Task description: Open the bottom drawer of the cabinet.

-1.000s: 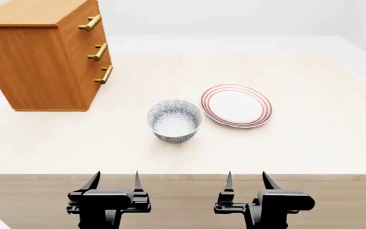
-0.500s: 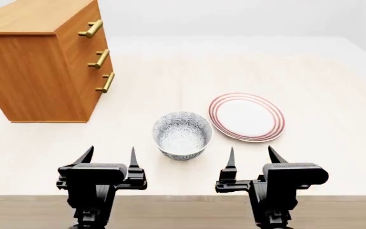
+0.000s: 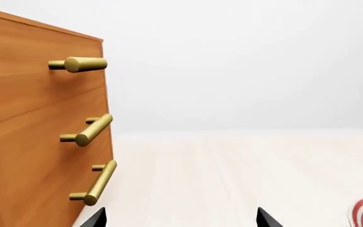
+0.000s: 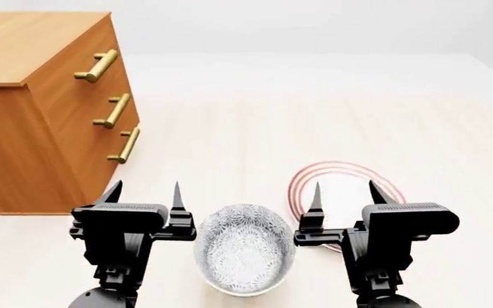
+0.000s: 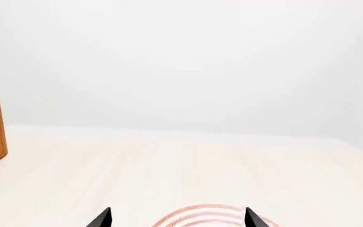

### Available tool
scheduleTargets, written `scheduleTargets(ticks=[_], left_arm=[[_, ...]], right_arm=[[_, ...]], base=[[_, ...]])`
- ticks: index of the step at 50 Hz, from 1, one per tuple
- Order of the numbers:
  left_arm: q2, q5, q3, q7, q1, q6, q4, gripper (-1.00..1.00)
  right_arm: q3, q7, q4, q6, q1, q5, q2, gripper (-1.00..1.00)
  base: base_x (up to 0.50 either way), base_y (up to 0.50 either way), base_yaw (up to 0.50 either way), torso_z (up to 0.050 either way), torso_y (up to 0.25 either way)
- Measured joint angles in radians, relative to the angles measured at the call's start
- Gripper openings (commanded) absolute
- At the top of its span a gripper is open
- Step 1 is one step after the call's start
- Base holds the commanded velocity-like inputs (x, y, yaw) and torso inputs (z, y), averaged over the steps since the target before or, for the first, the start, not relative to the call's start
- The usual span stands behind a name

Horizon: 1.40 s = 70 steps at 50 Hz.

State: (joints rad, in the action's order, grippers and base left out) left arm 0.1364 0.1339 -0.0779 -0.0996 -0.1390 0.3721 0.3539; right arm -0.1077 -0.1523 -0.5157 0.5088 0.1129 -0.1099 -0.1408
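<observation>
1. We see the cabinet standing at the far left of a pale wood table, its three drawer fronts facing right, all shut.
2. The bottom drawer is the lowest front; its brass bar handle sits ahead of our left gripper and well apart from it.
3. Both grippers hover empty with jaws spread: the left near the cabinet, the right gripper over a red-ringed plate.
4. A patterned bowl sits between the arms (clear of the handle's path, we judge).
5. To do this step well, we should bring the left gripper level with the lowest handle, straddle the bar, close firmly, then pull straight outward.
</observation>
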Motion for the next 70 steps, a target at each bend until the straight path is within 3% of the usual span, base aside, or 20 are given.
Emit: scheduleTargets(ticks=[22,38,51,60,70], left_arm=[[0.016,0.014,-0.009,-0.019,-0.001,-0.018,-0.022,1.00],[0.039,0.013,-0.030,-0.027,-0.020,0.015,-0.027,1.00],[0.158,-0.208,-0.242,-0.025,-0.238,0.196,-0.139,1.00],[0.187,-0.331,-0.382,-0.049,-0.358,0.194,-0.362,1.00],[0.196,-0.399,-0.457,-0.085,-0.424,0.166,-0.536,1.00]], right_arm=[[-0.018,-0.020,0.009,-0.021,-0.002,-0.006,-0.015,1.00],[-0.031,-0.028,0.020,-0.033,-0.006,-0.018,-0.024,1.00],[-0.045,-0.036,0.024,-0.039,-0.003,-0.018,-0.033,1.00],[-0.052,-0.041,0.028,-0.041,0.000,-0.020,-0.039,1.00],[-0.056,-0.047,0.033,-0.050,0.000,-0.024,-0.045,1.00]], base=[[0.50,0.00,0.00,0.000,0.001],[0.00,0.00,0.00,0.000,0.000],[0.00,0.00,0.00,0.000,0.000],[0.00,0.00,0.00,0.000,0.000],[0.00,0.00,0.00,0.000,0.000]])
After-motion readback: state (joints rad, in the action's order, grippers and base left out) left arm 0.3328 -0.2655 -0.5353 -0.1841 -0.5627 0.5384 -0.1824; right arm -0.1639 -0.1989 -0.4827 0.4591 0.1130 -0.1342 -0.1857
